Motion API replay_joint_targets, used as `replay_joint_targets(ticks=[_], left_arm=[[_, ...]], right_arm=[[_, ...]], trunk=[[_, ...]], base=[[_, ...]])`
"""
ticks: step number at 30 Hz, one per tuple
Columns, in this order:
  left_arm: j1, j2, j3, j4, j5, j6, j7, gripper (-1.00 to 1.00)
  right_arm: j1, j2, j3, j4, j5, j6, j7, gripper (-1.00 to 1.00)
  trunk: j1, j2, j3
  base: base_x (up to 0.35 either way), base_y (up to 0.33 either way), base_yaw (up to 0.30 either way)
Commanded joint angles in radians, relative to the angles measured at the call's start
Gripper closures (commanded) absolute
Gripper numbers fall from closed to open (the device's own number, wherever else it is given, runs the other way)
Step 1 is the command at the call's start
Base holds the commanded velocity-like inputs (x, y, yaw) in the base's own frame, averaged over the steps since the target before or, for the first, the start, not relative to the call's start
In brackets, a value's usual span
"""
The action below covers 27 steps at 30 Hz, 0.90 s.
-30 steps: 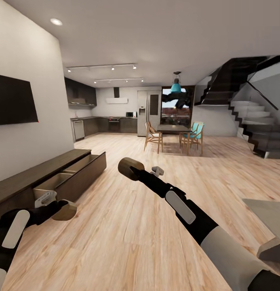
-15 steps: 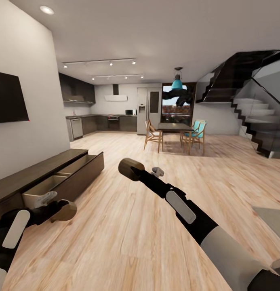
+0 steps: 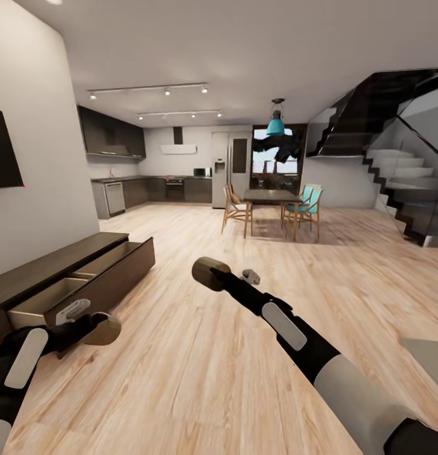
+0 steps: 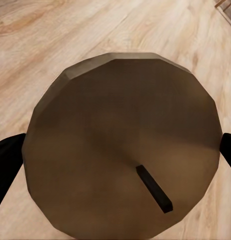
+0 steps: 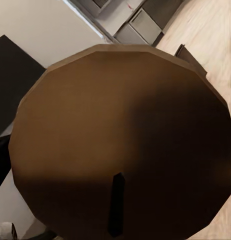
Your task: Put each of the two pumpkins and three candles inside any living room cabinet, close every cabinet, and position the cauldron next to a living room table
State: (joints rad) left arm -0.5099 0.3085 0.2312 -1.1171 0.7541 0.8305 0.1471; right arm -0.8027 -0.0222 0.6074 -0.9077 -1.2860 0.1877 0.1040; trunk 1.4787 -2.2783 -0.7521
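Beside open cabinet [image 3: 86,278], left pincer [image 3: 95,328] clamps candle [image 3: 105,330]; right pincer [image 3: 220,276] clamps second candle [image 3: 206,272]

A candle [image 4: 120,150] hides most of the left hand [image 4: 115,155] in the left wrist view; another candle [image 5: 123,140] hides the right hand's jaws in the right wrist view. The cabinet [image 3: 67,268] runs off the head view's left edge.

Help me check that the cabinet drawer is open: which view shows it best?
The head view: the cabinet stands along the left wall with its drawer pulled open. The right wrist view catches a blurred dark corner, perhaps of it.
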Motion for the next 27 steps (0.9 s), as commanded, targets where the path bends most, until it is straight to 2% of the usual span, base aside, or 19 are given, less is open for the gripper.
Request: replay_joint_targets(ticks=[1,4,6,27], left_arm=[[-0.001,0.0,0.001,0.0,0.014,0.004,0.009,1.0],[-0.001,0.0,-0.001,0.003,0.014,0.004,0.009,1.0],[-0.001,0.0,0.0,0.004,0.014,0.004,0.01,1.0],[-0.001,-0.002,-0.001,0.006,0.01,0.004,0.011,1.0]], right_arm=[[-0.001,-0.001,0.002,0.005,-0.024,-0.001,-0.015,1.0],[-0.001,0.0,0.002,0.011,-0.048,-0.003,-0.071,1.0],[-0.001,0.001,0.002,0.01,-0.051,-0.005,-0.082,1.0],[-0.001,-0.001,0.003,0.009,-0.053,-0.01,-0.087,1.0]], trunk=[[0.0,-0.001,-0.002],[0.0,-0.001,-0.006],[0.0,-0.001,-0.007],[0.0,-0.001,-0.007]], base=[[0.267,-0.203,0.0],[0.267,-0.203,0.0],[0.269,-0.194,0.0],[0.297,-0.125,0.0]])
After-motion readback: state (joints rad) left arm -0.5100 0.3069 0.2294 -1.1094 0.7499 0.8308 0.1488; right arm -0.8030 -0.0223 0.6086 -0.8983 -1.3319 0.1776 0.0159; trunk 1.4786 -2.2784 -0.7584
